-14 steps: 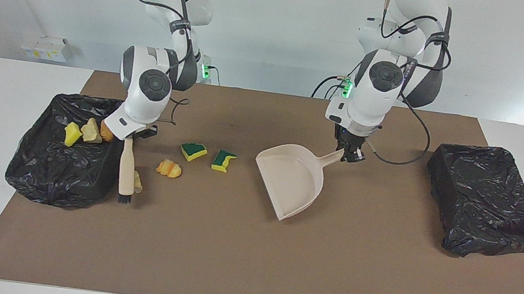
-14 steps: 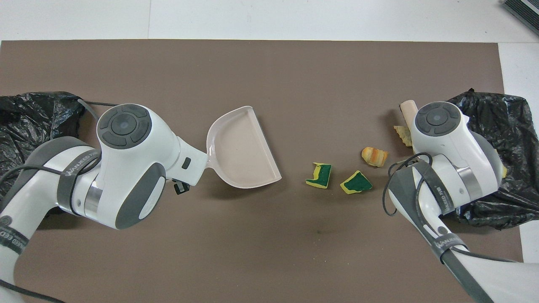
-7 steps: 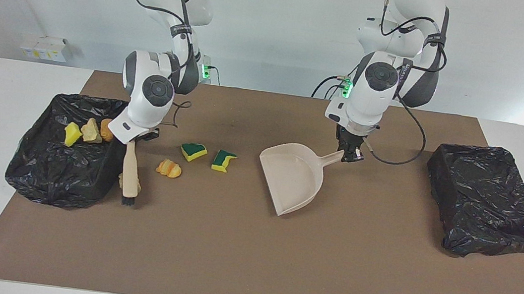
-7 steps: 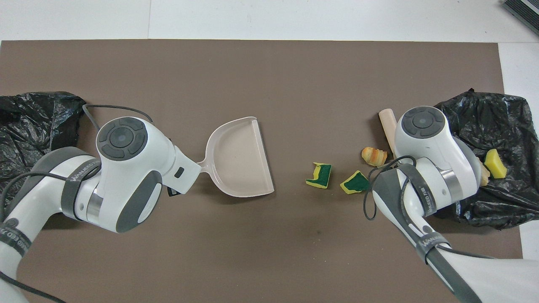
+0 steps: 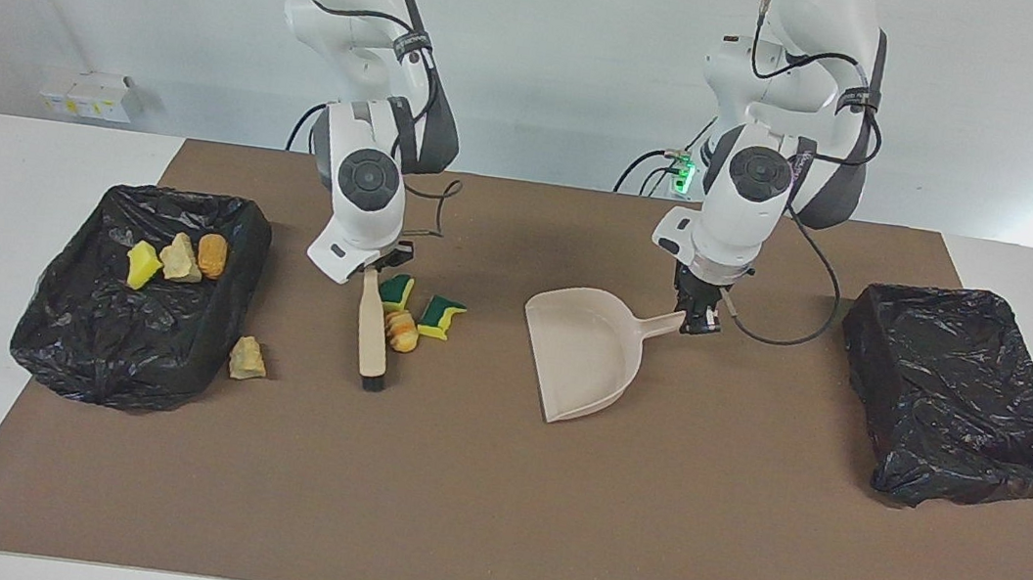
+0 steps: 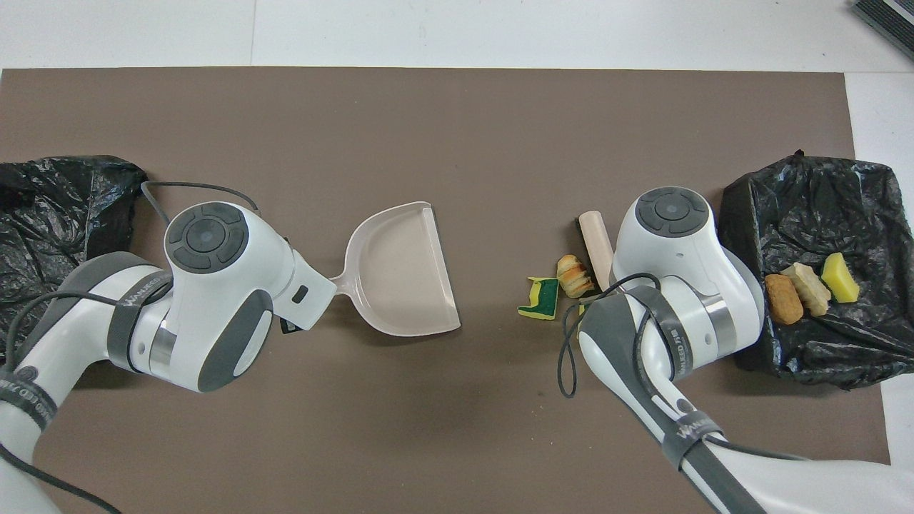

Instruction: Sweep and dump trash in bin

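The trash is in three groups. An orange-brown bread-like lump (image 5: 401,330) and two green-and-yellow sponge pieces (image 5: 441,316) are bunched together on the brown mat (image 5: 488,523), touching the beige wooden hand brush (image 5: 370,336). A pale yellow crumbly foam chunk (image 5: 248,359) lies alone on the mat, just beside the black-bag-lined bin (image 5: 123,360) at the right arm's end of the table. Three more scraps, yellow (image 5: 142,265), pale (image 5: 180,258) and orange-brown (image 5: 211,255), lie in that bin.

One second earlier the brush stood beside this bin, with the lump and sponges spread apart on the mat; it has since moved toward the table's middle, crowding them together and leaving the foam chunk where it was.

The right gripper (image 5: 379,265) is clamped on the brush handle. The left gripper (image 5: 696,324) is closed on the handle of the beige plastic dustpan (image 5: 582,357), which has shifted slightly toward the left arm's end. A second black-lined bin (image 5: 961,399) sits at that end.

The overhead view hides the lone foam chunk, one sponge piece and both grippers' fingertips under the arms; the facing view shows them. The overhead view shows the three binned scraps in a row (image 6: 810,288).
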`<state>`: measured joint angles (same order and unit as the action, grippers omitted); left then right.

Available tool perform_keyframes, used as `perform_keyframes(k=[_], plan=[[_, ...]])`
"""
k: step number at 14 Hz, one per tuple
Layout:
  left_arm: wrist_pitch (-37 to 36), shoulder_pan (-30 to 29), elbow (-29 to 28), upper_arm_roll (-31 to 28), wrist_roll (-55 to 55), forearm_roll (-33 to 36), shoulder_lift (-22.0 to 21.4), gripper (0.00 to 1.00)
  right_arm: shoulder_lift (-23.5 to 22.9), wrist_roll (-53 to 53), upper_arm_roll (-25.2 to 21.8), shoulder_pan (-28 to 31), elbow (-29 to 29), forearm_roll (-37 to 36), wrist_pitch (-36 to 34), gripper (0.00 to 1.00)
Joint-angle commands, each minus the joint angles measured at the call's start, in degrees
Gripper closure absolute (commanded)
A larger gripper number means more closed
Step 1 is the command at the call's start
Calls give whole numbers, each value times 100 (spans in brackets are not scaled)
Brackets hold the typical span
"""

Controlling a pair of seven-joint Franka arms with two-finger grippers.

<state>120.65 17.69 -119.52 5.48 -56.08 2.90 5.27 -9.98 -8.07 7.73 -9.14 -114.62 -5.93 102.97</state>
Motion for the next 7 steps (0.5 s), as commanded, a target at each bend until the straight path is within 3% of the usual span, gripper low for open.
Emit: perform_keyframes(k=[1, 7], plan=[[90, 32, -115, -4, -43, 114, 9, 100, 31, 78, -52, 149, 500, -152, -523, 100], [55, 41, -115, -4, -8, 114, 9, 100, -48, -819, -53, 728, 406, -1893, -261, 100]])
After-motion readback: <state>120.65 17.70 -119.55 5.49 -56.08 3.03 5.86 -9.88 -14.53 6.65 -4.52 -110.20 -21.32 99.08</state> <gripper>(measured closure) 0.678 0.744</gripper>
